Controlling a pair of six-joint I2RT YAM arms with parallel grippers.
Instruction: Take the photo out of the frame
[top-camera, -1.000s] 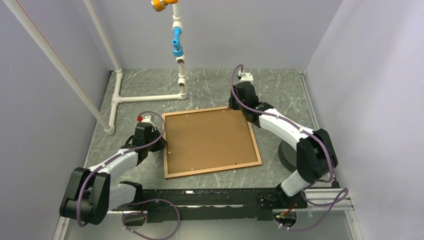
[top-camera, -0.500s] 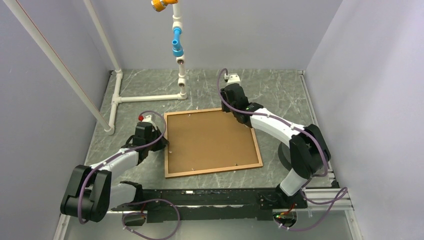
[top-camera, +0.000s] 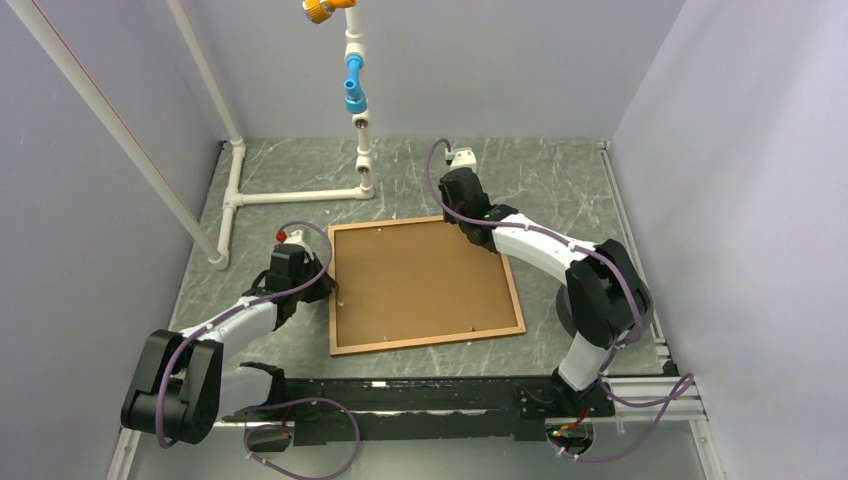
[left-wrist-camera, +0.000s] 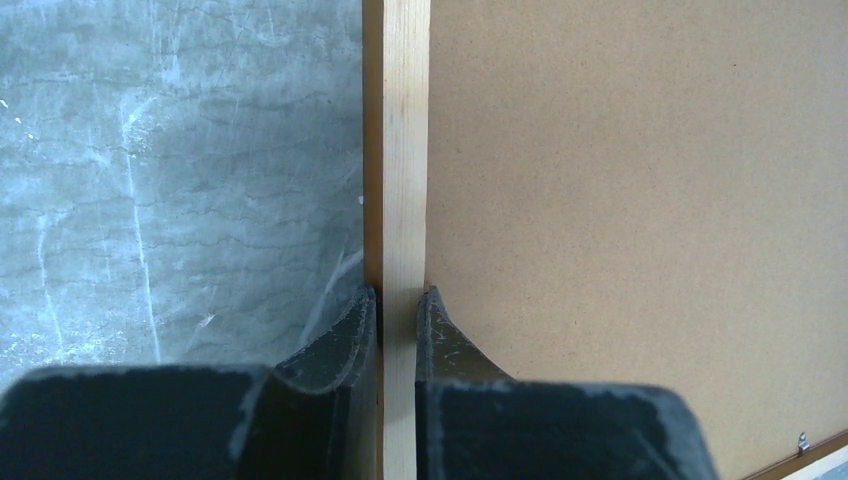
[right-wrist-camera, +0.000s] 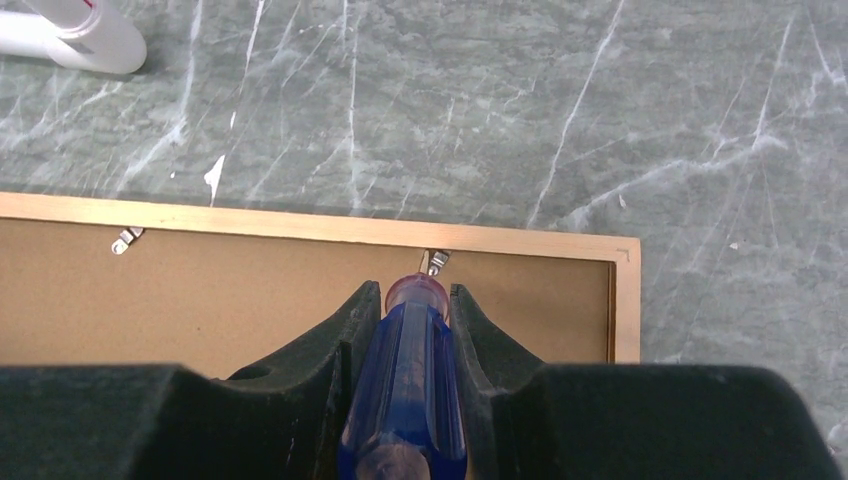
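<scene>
The frame (top-camera: 427, 341) lies face down on the worktop (top-camera: 560, 190), photo hidden beneath the backing board (top-camera: 420, 280); left tool (left-wrist-camera: 398, 300) pinches its side rail, right tool (right-wrist-camera: 415, 295) grips a blue screwdriver (right-wrist-camera: 408, 380) at a far-rail clip (right-wrist-camera: 433, 262), which next needs prying aside, I'd say.

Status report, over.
Left gripper shut on thin pale wooden frame. Right gripper shut on blue-handled screwdriver, at metal tab. Brown backing board in place, photo hidden.
</scene>
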